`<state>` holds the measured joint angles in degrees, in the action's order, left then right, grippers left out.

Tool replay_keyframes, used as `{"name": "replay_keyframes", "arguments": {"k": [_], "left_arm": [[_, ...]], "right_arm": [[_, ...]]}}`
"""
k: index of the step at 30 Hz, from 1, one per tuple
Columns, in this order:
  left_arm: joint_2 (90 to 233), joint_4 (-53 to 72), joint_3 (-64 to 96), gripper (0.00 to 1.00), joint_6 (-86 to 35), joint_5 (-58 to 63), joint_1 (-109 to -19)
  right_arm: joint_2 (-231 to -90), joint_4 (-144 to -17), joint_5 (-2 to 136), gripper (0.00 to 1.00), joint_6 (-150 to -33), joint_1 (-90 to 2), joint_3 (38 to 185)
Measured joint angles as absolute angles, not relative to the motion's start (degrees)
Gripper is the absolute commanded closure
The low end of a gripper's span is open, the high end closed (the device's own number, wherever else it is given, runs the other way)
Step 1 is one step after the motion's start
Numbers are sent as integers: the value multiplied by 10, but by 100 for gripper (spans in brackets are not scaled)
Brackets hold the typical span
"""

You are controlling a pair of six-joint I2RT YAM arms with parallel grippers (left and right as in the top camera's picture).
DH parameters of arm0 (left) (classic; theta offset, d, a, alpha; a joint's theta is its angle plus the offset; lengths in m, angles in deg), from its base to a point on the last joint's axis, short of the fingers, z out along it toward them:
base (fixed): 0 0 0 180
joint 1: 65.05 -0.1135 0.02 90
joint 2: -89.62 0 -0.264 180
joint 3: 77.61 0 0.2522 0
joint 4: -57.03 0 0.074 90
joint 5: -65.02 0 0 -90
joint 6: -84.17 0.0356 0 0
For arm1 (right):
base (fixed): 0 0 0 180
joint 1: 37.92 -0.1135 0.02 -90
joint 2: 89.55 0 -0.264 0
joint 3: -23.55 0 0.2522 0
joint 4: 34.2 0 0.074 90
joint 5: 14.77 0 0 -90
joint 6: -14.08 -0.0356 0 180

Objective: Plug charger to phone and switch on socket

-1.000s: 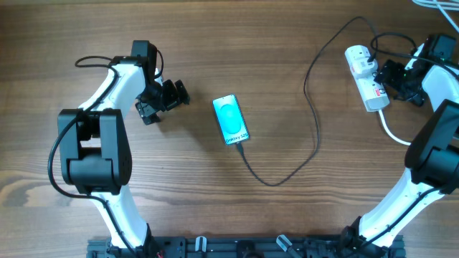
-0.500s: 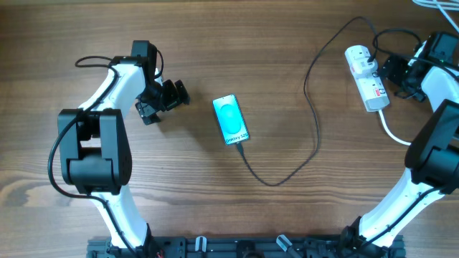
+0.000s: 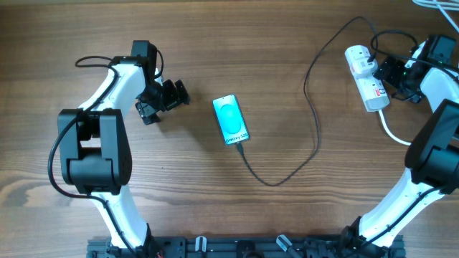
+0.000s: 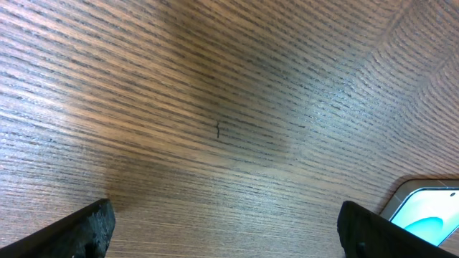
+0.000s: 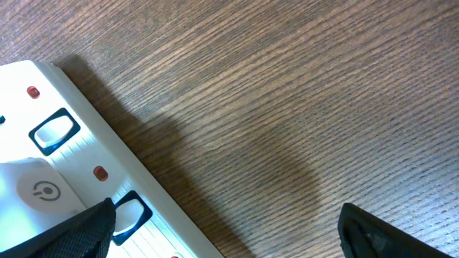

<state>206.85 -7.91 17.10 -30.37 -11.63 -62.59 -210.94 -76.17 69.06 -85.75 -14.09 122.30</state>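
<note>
Two outlets mark the white oblong power strip [image 3: 367, 86] at far right; the thin black charger cable [image 3: 316, 136] loops from it to the small teal-screened smartphone [image 3: 231, 120] at centre, seemingly plugged in; the right gripper [image 3: 393, 72], fingers spread, has edged slightly up beside the strip since a second ago, probably lining up a switch; the left gripper [image 3: 176, 95] hangs spread, idle, left of the phone.
</note>
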Motion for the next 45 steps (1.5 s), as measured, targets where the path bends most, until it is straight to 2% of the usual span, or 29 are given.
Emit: {"name": "replay_keyframes", "arguments": {"k": [37, 45], "left_arm": [[2069, -79, 171, 0, -304, -116, -626], [2069, -79, 171, 0, -304, -116, -626]], "right_arm": [[-2103, -813, 691, 0, -847, -145, 1223], [-2103, -777, 729, 0, -849, -147, 1223]]}}
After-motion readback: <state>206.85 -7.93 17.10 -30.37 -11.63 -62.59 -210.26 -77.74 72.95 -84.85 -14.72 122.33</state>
